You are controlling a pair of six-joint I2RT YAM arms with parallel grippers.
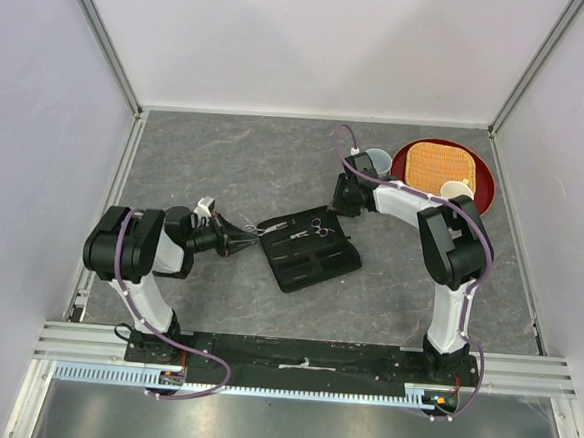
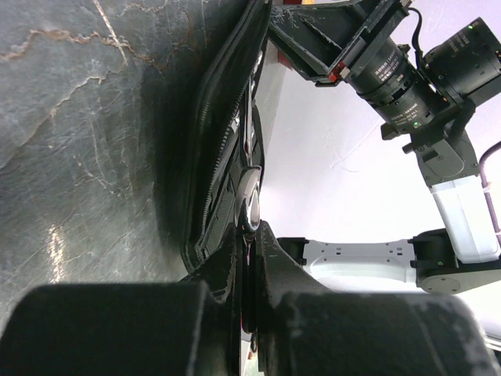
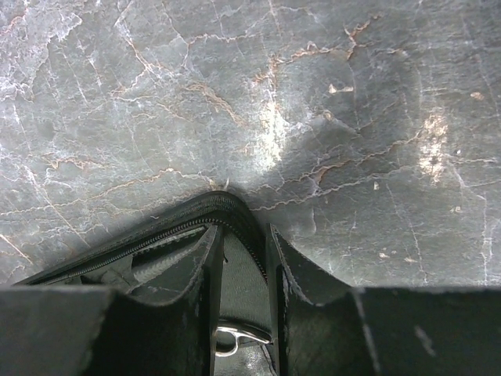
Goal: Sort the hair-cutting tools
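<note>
Black fingers of the left pincer are filling the bottom of its wrist view, pressing shut on a thin pair of silver scissors whose metal is poking out just past the tips. The handles are meeting the left side of the open folding case, which is lying near the middle of the worktop, a little toward the left edge. The right pincer is sitting low over the case's corner nearest the far right of the worktop, its jaws narrowly parted astride the zip. I cannot tell whether they are actually pinching the case or only hovering over it. A second pair of scissors is resting on the case's inner face. The combs are not showing against the black lining. A red tray is standing well apart in the far right corner. The step in hand is probably moving the gripped scissors across the case's edge, though I cannot tell in which direction. Doing it well is calling for a low, level wrist and travel along the line of the blades, so the tips are not snagging the zip. The right arm should be steadying the case, lest it slide toward the left edge.
</note>
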